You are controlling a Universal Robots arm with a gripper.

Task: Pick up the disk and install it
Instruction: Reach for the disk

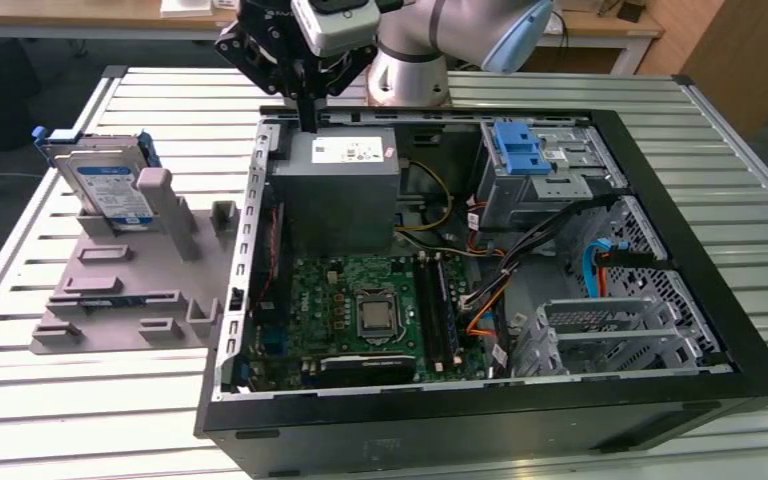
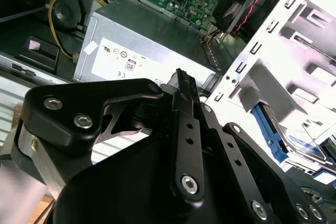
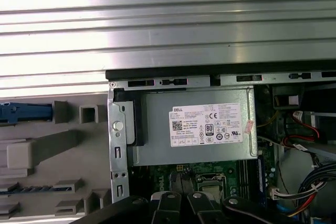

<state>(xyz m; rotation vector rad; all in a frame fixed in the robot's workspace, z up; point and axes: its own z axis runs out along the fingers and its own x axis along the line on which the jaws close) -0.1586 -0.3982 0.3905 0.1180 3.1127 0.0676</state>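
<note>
The disk stands on edge in a grey fixture at the exterior view's left, outside the computer case; it is silver with a white-and-blue label and a blue bracket. Its blue bracket also shows in the first wrist view, and the second wrist view catches the disk at its border. My gripper hangs over the case's back edge, above the grey power-supply box, well apart from the disk. Its black fingers are shut together with nothing between them.
The open computer case lies on a slatted metal table. Inside are a green motherboard, a metal drive bay with a blue latch, a metal cage and loose cables.
</note>
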